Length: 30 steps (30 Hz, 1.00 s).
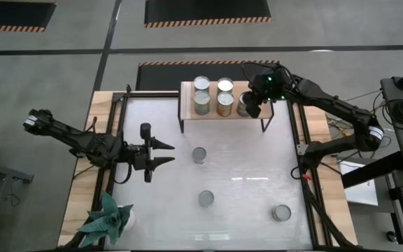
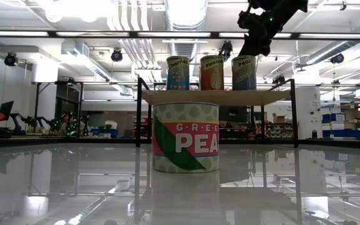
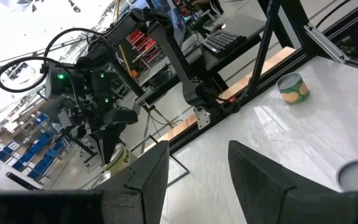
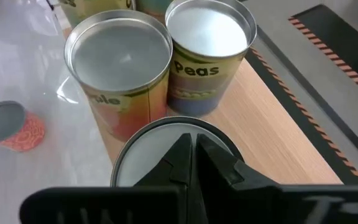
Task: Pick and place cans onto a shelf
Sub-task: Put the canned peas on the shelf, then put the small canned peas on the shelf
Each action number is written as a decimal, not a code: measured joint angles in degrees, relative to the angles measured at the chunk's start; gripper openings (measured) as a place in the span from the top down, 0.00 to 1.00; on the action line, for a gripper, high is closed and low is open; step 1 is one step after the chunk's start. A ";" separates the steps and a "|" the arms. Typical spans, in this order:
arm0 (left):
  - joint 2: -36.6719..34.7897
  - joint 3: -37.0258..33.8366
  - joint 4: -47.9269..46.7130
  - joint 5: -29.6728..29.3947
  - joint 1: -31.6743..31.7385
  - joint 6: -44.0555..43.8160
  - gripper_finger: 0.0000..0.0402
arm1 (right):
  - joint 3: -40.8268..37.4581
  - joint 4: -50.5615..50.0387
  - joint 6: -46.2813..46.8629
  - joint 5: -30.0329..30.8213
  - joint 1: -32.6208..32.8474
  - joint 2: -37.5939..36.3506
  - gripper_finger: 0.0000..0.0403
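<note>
The shelf [image 1: 187, 113] stands at the table's far edge, and several cans rest on their bases on it in two rows [image 1: 201, 103] [image 1: 224, 85]. My right gripper [image 4: 193, 142] is shut, its tips over the silvery top of the near row's rightmost can [image 4: 135, 165], also seen in the low view [image 2: 244, 74]. Three more cans stand on the table [image 1: 199, 155] [image 1: 206, 199] [image 1: 280, 212]. My left gripper [image 1: 172, 153] hangs open and level above the table's left part, holding nothing. My right gripper comes slanting down from the table's right, and its shut fingertips [image 4: 182, 146] lie over the lid [image 4: 143, 149] of the rightmost can on the shelf. I cannot tell whether they touch the lid. The can stands upright on the board.
A teal spiky plant [image 1: 107, 220] sits at the near left corner. Black frame rails [image 1: 301, 150] run along the table's left and right sides. The white tabletop between the three loose cans is free. One of those cans [image 2: 186, 137] fills the middle of the low view.
</note>
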 joint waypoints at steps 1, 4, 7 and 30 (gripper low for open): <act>0.00 0.00 0.01 0.01 0.01 0.00 0.63 | 0.00 -0.32 -0.22 0.02 0.00 -0.08 0.97; 0.00 0.00 0.01 0.01 -0.01 0.00 0.63 | -0.04 -0.75 -0.36 0.01 0.00 -0.45 0.97; 0.00 0.00 0.02 0.01 0.01 0.01 0.63 | -0.11 -0.82 -0.83 0.02 0.00 -0.94 0.97; -0.02 0.00 0.01 0.01 0.01 -0.09 0.63 | 0.96 1.36 6.54 -0.47 8.58 -8.18 0.97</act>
